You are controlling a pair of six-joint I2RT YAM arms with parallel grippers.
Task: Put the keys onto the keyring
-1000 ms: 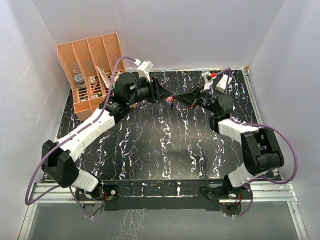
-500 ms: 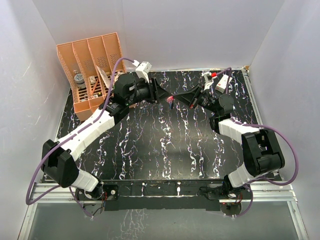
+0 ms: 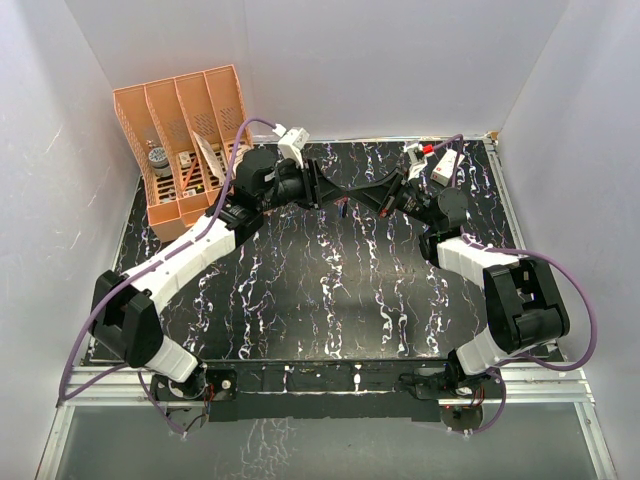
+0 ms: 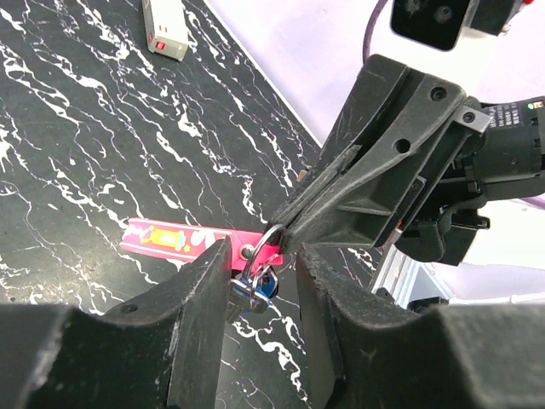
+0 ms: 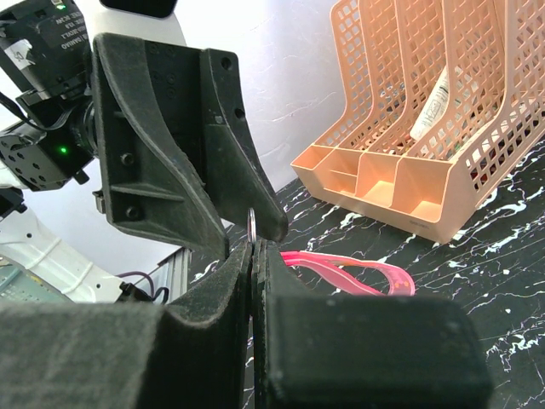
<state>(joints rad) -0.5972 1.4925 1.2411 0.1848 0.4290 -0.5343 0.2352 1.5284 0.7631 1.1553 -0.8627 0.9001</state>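
Keyring (image 4: 170, 240) pinched at its metal end by closed right fingers (image 4: 358, 196); left fingers (image 4: 200, 315) narrowly apart astride blue key (image 4: 264, 290). Advice: hold keyring still, feed key slowly.

The bench (image 3: 330, 300) has a smooth black marble-look surface with white veins and a faint sheen. The jaws of the left gripper (image 4: 260, 256) and the right gripper (image 5: 253, 251) are matt black plastic, finely grained, with dull moulded edges. The keyring (image 4: 174, 239) is a glossy pink printed strap ending in a bright polished metal ring (image 4: 267, 227). The key (image 4: 262, 290) hanging there has a shiny blue head. The rack (image 5: 426, 128) is peach plastic mesh, smooth and slightly glossy. The walls (image 3: 400, 60) look matt white.
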